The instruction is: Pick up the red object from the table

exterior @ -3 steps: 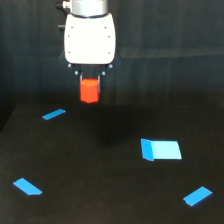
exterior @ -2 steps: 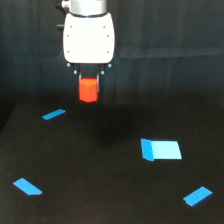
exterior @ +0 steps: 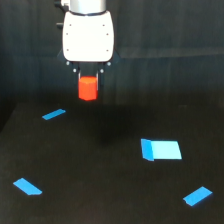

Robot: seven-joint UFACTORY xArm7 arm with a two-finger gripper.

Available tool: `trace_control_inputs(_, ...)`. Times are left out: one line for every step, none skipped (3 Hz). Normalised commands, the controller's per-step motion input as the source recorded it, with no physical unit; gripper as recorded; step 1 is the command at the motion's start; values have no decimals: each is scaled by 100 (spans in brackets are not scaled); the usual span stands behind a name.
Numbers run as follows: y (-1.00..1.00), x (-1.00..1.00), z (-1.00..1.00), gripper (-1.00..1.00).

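So my white boxy claw is up in the air at the far left of the scene, clamped on the small matte red-orange block. The block hangs right under my housing, clear of the broad matte black table, with a soft dark shadow on the surface below it. My fingers are mostly hidden behind the block, so I can't make out much of them, just that they're pinching it from both sides.

Four flat blue pieces lie scattered on the table: a thin strip at the far left, a bigger rectangle to the right, a small slanted piece near left, another slanted one near right. All sit well apart from each other.
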Motion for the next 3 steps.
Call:
trace_control_inputs(8,3,12,-86)
trace_control_inputs(-4,7,1,-100)
trace_control_inputs(-5,-2,1,-91)
